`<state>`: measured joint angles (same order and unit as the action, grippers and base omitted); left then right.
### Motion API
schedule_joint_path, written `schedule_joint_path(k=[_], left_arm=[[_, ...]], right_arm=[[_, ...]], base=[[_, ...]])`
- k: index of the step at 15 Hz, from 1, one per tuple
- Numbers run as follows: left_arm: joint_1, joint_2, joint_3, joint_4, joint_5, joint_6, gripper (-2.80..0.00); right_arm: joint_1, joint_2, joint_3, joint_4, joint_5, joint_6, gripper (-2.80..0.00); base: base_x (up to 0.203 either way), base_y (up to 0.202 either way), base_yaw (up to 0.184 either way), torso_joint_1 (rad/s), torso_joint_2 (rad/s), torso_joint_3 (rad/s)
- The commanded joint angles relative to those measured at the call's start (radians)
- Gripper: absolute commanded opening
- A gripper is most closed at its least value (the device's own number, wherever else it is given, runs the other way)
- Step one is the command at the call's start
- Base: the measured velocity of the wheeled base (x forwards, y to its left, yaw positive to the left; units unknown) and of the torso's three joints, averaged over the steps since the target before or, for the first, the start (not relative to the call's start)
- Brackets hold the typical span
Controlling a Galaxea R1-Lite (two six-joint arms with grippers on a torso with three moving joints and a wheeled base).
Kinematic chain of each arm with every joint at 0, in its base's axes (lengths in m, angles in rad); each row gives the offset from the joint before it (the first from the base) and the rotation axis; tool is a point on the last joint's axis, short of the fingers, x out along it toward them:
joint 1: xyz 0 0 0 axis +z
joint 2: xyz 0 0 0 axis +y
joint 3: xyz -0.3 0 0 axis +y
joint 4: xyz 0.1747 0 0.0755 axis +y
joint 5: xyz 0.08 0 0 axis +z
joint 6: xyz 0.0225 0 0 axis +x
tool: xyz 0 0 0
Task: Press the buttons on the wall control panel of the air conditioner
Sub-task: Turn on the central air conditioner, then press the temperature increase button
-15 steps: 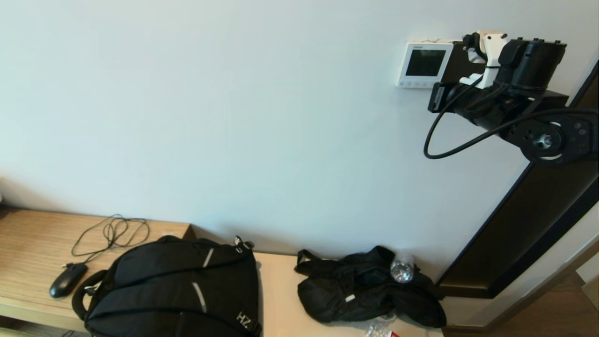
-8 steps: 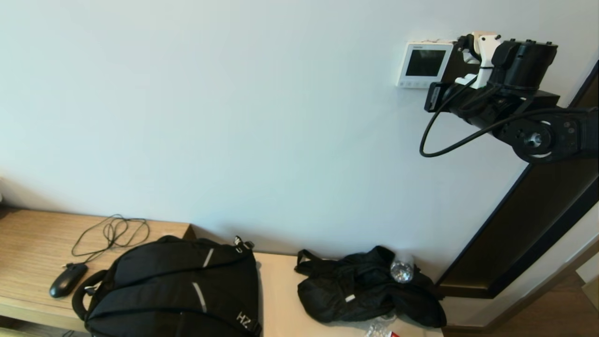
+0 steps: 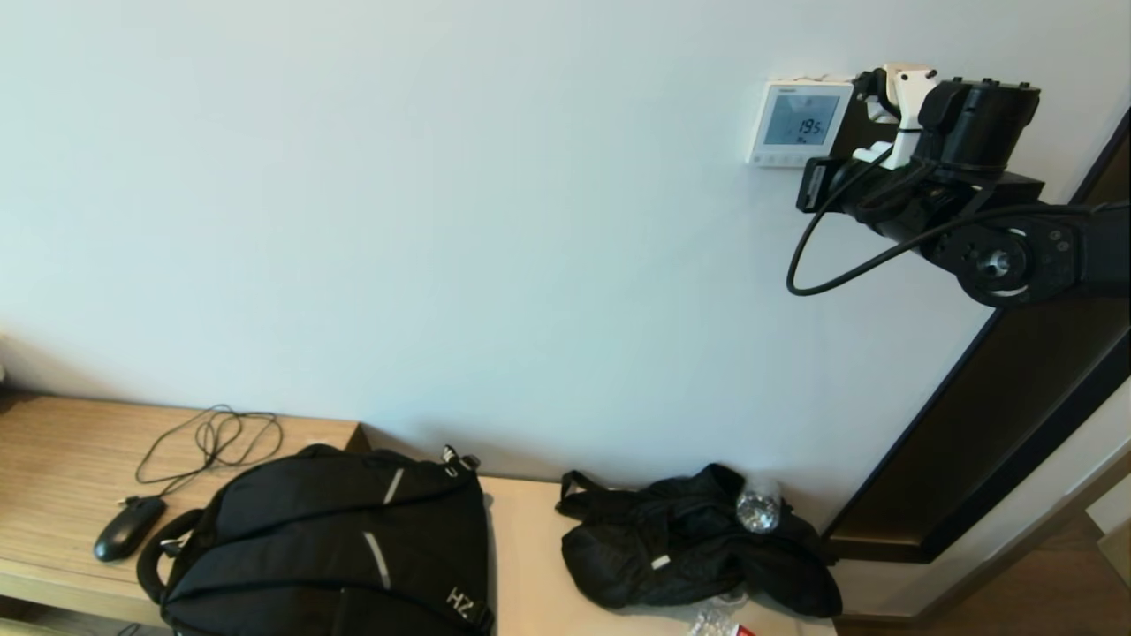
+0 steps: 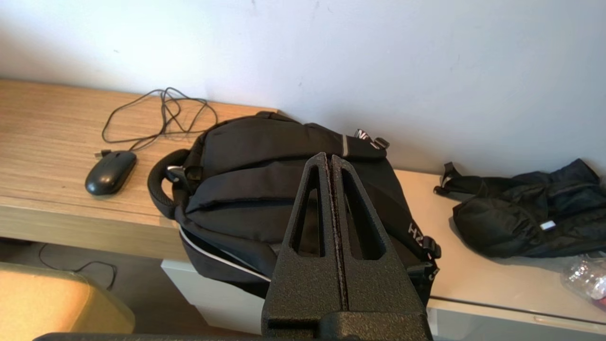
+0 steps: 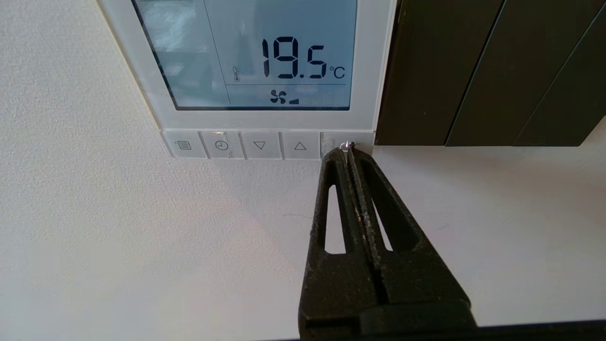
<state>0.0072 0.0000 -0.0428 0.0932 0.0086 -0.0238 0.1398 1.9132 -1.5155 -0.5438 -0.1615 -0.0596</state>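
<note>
Since 1 s ago my right arm slid a bit toward the wall control panel [image 3: 802, 123] and its screen [image 5: 251, 52] lit, reads 19.5 °C. Right end effector [image 5: 348, 148] closed, tip touching the end button of the buttons [image 5: 260, 145] row, next to the black plate [image 5: 487, 71]. Left end effector [image 4: 330, 158] closed, hanging over the backpack [image 4: 265, 189] on the tabletop [image 4: 42, 142].

Hotel-like room: wall thermostat [image 3: 800, 124], backpack [image 3: 331, 548] on desk [image 3: 53, 468].

The wall control panel [image 5: 265, 71] reads 19.5 °C on its screen [image 5: 246, 52], fan sign just below. Its buttons [image 5: 260, 145] show menu, clock, down, up. The backpack [image 3: 327, 548] carries "HZ".
</note>
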Motion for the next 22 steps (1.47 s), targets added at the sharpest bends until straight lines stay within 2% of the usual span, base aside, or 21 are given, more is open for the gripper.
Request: schedule_joint_path(k=[1,8,22], left_arm=[[0.000,0.000,0.000,0.000,0.001,-0.001,-2.80],[0.000,0.000,0.000,0.000,0.001,-0.001,-2.80],[0.000,0.000,0.000,0.000,0.001,-0.001,-2.80]], right_arm=[[0.008,-0.008,0.018,-0.004,0.000,-0.004,-2.80],[0.070,-0.069,0.076,-0.004,0.000,-0.025,-2.80],[0.057,-0.033,0.020,-0.004,-0.032,-0.026,-2.80]], base=[[0.000,0.000,0.000,0.000,0.00,0.000],[0.000,0.000,0.000,0.000,0.00,0.000],[0.000,0.000,0.000,0.000,0.00,0.000]])
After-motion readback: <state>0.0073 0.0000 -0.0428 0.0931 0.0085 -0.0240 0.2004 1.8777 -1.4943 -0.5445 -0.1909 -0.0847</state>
